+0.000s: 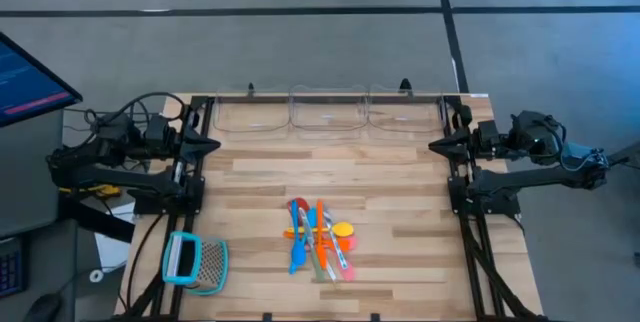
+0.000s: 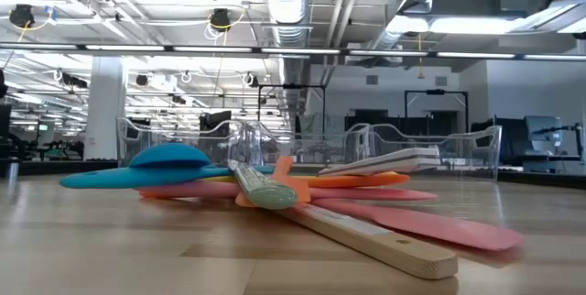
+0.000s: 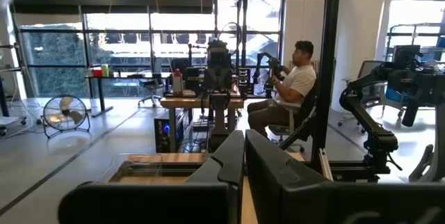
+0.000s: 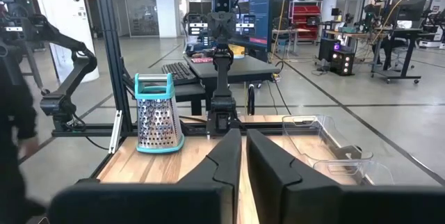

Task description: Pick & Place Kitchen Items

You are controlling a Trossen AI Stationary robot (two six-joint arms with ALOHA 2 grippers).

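The kitchen items (image 1: pixel 320 237) lie in a crossed pile on the wooden table, near its front middle. The pile holds blue, orange, pink and yellow utensils and a red-headed one. In the low view a blue spatula (image 2: pixel 169 162) lies on top at the left, with a wooden handle (image 2: pixel 375 240) and a pink piece (image 2: pixel 421 223) reaching toward the camera. My left gripper (image 1: pixel 215 145) is at the table's left edge, shut and empty, its fingers (image 3: pixel 233 161) together. My right gripper (image 1: pixel 432 145) is at the right edge, also shut and empty, its fingers (image 4: pixel 233 156) together.
Clear plastic bins (image 1: pixel 328 112) stand in a row along the table's far edge. A teal-framed metal grater (image 1: pixel 193 262) stands at the front left corner and also shows in the right wrist view (image 4: pixel 158 116). A person sits in the room beyond the table (image 3: pixel 292 85).
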